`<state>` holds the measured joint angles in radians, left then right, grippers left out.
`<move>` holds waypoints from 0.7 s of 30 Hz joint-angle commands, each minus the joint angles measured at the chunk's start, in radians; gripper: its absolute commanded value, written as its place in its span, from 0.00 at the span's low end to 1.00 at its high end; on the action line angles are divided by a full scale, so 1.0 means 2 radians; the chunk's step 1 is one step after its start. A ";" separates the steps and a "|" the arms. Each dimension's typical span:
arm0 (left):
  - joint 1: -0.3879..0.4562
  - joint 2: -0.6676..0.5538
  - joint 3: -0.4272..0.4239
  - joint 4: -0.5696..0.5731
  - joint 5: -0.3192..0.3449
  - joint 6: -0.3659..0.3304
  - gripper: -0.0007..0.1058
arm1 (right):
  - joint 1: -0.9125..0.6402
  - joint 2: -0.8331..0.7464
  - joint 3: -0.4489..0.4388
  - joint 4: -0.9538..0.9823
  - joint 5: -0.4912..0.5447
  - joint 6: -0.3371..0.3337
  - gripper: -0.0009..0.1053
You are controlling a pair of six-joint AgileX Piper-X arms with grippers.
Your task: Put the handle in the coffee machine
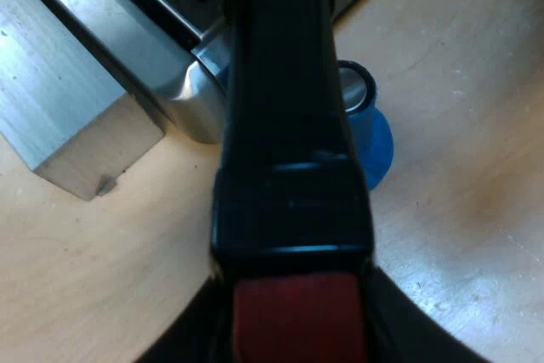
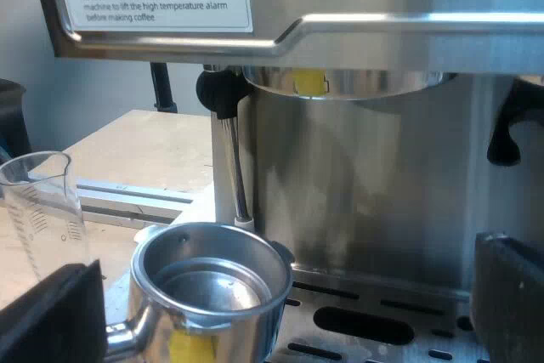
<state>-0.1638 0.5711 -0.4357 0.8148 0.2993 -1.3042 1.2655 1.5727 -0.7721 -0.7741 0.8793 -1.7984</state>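
The task is not yet done: the metal holder is hanging unlocked at the edge of the slotted drip tray, and the steel brew head is sitting toward 1 o'clock above its empty, polished round basket. The left gripper is pinching the smooth black handle by its red end; the right gripper is standing spread and empty. Lifting and locking are judged outstanding.

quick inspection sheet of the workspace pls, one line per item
surface: pale wooden table
job's things: metal holder, basket empty, over the drip tray, below the brew head of the machine, not locked in
clutter: blue tamper on the table by the handle; measuring glass, looks empty, near the holder
grippers: left gripper shut on the handle near its red end; right gripper open, facing the machine's front
cables: nothing seen
surroundings: metal block at the machine's corner
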 commanded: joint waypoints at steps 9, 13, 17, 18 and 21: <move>-0.002 -0.006 -0.009 -0.030 0.007 0.002 0.01 | -0.003 -0.001 0.000 -0.003 -0.004 -0.007 0.83; -0.002 -0.006 -0.009 -0.041 0.007 0.002 0.01 | -0.003 -0.001 0.000 -0.003 -0.004 -0.005 0.83; -0.002 -0.006 -0.009 -0.041 0.007 0.002 0.01 | -0.003 -0.001 0.000 -0.003 -0.004 0.000 0.83; -0.002 -0.006 -0.009 -0.041 0.007 0.002 0.01 | -0.003 -0.001 0.000 -0.003 -0.004 0.000 0.83; -0.002 -0.006 -0.009 -0.041 0.007 0.002 0.01 | -0.003 -0.001 0.000 -0.003 -0.004 0.000 0.83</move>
<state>-0.1638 0.5711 -0.4357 0.7775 0.2993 -1.3042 1.2655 1.5727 -0.7721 -0.7741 0.8793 -1.7933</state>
